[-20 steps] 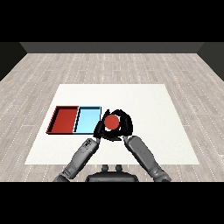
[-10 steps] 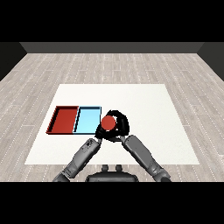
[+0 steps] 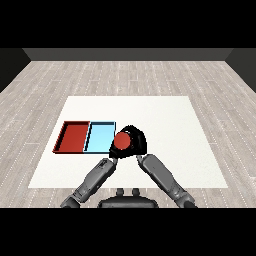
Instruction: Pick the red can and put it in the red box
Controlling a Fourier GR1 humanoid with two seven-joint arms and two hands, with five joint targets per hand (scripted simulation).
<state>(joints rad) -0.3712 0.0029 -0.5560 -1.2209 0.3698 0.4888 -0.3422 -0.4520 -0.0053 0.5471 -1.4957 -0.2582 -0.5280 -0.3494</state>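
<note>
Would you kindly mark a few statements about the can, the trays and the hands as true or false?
1. The right hand is curled round the red can. True.
2. The red can already lies in the red tray. False: the hand holds it just right of the light blue tray.
3. The red tray lies left of the light blue tray. True.
4. The trays sit at opposite ends of the white table. False: they lie side by side.

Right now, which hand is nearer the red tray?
Left. The left hand sits just below the blue tray, next to the red tray. The right hand, curled round the can, is farther right.
</note>
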